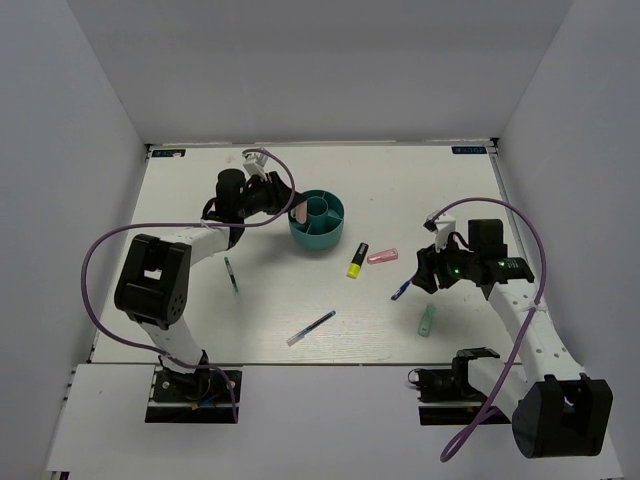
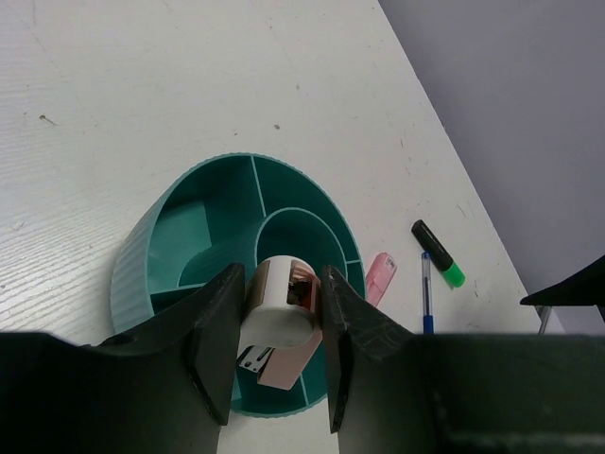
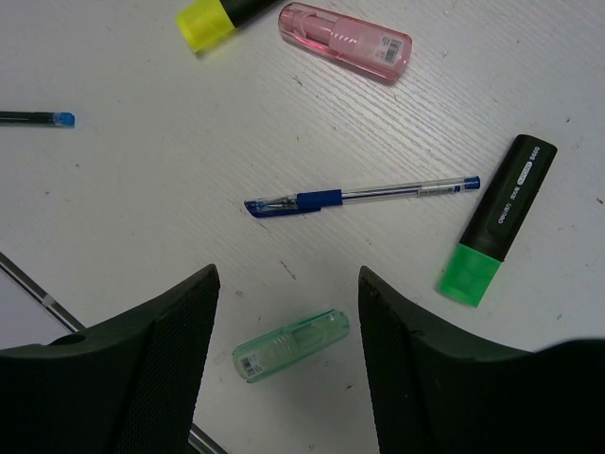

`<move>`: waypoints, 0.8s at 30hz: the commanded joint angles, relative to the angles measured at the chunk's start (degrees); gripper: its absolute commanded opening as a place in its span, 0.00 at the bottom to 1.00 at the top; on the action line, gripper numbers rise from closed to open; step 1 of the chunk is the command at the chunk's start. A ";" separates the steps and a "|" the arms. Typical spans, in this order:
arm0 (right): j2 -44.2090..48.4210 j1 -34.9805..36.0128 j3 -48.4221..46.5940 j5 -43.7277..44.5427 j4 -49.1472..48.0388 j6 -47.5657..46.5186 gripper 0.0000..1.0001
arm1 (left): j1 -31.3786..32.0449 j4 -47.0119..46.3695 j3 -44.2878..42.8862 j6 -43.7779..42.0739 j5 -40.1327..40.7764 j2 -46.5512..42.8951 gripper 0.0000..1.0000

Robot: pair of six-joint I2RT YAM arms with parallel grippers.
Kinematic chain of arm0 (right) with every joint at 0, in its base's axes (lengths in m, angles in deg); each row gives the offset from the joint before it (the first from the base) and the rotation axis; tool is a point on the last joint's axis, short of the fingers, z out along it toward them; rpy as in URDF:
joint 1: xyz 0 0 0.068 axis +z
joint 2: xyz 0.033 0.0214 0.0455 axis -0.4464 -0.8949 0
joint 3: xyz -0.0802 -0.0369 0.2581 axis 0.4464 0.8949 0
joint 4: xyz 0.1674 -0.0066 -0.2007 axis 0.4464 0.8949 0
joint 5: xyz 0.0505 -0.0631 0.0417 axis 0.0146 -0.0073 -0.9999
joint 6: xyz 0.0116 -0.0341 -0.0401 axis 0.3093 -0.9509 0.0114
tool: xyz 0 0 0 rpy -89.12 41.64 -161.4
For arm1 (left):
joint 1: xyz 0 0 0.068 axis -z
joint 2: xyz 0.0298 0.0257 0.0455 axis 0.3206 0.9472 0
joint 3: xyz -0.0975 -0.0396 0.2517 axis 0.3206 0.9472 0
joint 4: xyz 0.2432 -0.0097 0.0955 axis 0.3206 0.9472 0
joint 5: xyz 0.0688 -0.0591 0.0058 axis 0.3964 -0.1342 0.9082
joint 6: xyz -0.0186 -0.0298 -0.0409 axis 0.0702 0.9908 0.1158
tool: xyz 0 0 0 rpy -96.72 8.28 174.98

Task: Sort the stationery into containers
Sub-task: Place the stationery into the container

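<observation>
Top external view, quick status from my end: left gripper (image 1: 288,206) is out over the teal organiser (image 1: 320,246), clamped on a pink piece (image 1: 298,213); on the left wrist cam both fingers (image 2: 216,331) press against its sides and it hangs above the near part of the organiser, by the central cup; can't tell which compartment it's over, or if it touches anything.

Right gripper (image 3: 285,284) is part open with nothing in it, hovering over the loose stuff on the right side of the table (image 1: 190,190); right wrist cam shows a blue pen (image 3: 359,197) lying between the jaws' line of sight, mint piece (image 3: 291,345) nearer, green marker (image 3: 496,222) off to the right, second pink piece (image 3: 345,38) and yellow highlighter (image 3: 213,17) up top, just beside each other; other blue pen (image 1: 311,327) lies alone near the table's front edge.
</observation>
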 commanded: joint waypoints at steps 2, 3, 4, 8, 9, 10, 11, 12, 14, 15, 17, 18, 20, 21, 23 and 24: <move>-0.26 -0.07 -0.77 0.07 0.06 -0.21 0.64 | -0.19 -3.27 0.55 -0.29 -2.03 -0.52 0.01; -0.26 0.01 -0.52 0.15 0.15 -0.30 0.64 | -0.28 -3.10 0.64 -0.72 -2.11 -0.52 0.01; -0.35 0.02 -0.60 0.07 -0.02 -0.47 0.64 | -0.19 -3.10 0.73 -1.25 -2.11 -0.34 0.01; -0.44 -0.16 -0.69 -0.20 0.33 -0.47 0.64 | -0.19 -2.66 1.60 -2.66 -1.94 -0.08 0.01; -0.52 -0.07 -0.60 -0.29 0.24 -0.65 0.64 | -0.19 -2.48 1.78 -2.84 -1.85 -0.25 0.01; -0.52 0.01 -0.60 -0.11 0.24 -0.56 0.64 | -0.28 -2.31 1.96 -3.79 -1.68 -0.17 0.01; -0.44 0.02 -0.69 -0.20 0.33 -0.65 0.65 | -0.28 -1.70 2.13 -4.07 -1.67 -0.34 0.01; -0.61 0.02 -0.60 -0.11 0.33 -0.65 0.65 | -0.19 -1.17 2.31 -4.76 -1.41 -0.34 0.01; -0.70 -0.16 -0.69 -0.29 0.41 -0.56 0.66 | -0.28 -0.37 2.92 -5.82 -0.88 -0.69 0.06; -0.61 0.01 -0.78 -0.46 0.50 -0.48 0.66 | -0.28 0.06 3.36 -6.17 -0.71 -0.87 0.09; -0.61 0.01 -0.86 -0.37 0.58 -0.56 0.66 | -0.19 0.07 3.98 -7.23 0.26 -1.31 0.15; -0.70 0.02 -0.78 -0.37 0.59 -0.65 0.68 | -0.19 0.59 4.07 -7.32 0.52 -1.48 0.29; -0.70 -0.07 -0.78 -0.46 0.59 -0.74 0.68 | -0.28 0.68 4.33 -7.76 0.96 -1.66 0.46; -0.70 0.01 -0.78 -0.46 0.68 -0.74 0.68 | -0.10 0.94 4.24 -7.85 1.31 -1.92 0.55; -0.70 -0.07 -0.69 -0.46 0.68 -0.91 0.69 | -0.10 1.56 3.81 -7.94 1.40 -2.10 0.62; -0.70 -0.07 -0.78 -0.55 0.59 -0.91 0.69 | -0.28 1.74 3.63 -8.02 1.40 -2.45 0.64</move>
